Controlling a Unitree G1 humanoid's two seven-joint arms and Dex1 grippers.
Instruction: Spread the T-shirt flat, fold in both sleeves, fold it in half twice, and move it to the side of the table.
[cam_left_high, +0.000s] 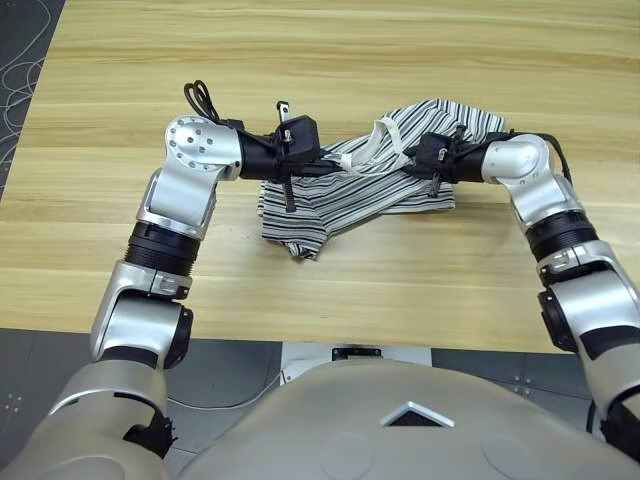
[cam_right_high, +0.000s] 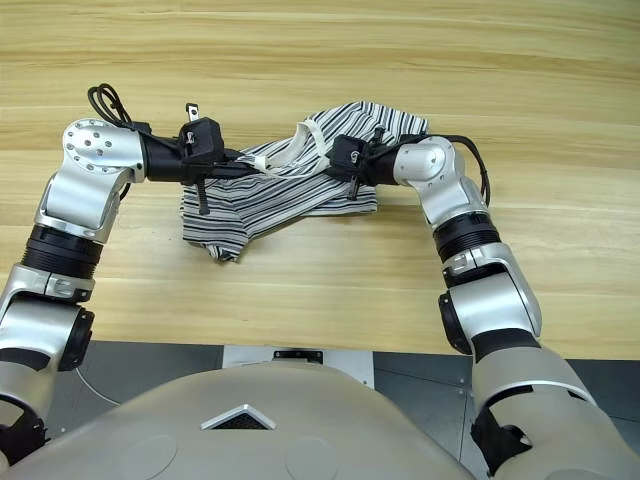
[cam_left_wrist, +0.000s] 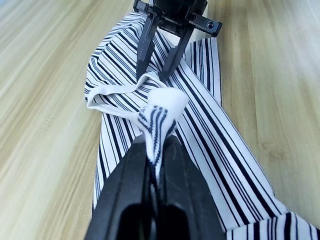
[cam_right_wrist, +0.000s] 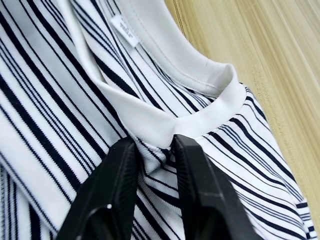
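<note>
A black-and-white striped T-shirt (cam_left_high: 330, 205) lies bunched up on the wooden table (cam_left_high: 150, 60), near its front middle. Its white collar (cam_left_high: 380, 140) is lifted off the heap between my two grippers. My left gripper (cam_left_high: 338, 166) comes in from the left and is shut on a pinch of collar and striped cloth (cam_left_wrist: 159, 117). Facing it from the right, my right gripper (cam_left_high: 400, 160) is shut on the shirt just below the collar band (cam_right_wrist: 165, 125). The right gripper's black fingers (cam_left_wrist: 145, 45) hold the same collar a short way from the left one.
Bare wood stretches all around the shirt, widest toward the far side. The table's front edge (cam_left_high: 300, 335) is close to the robot. At the far left the table ends over a dark floor with loose white cables (cam_left_high: 20, 60).
</note>
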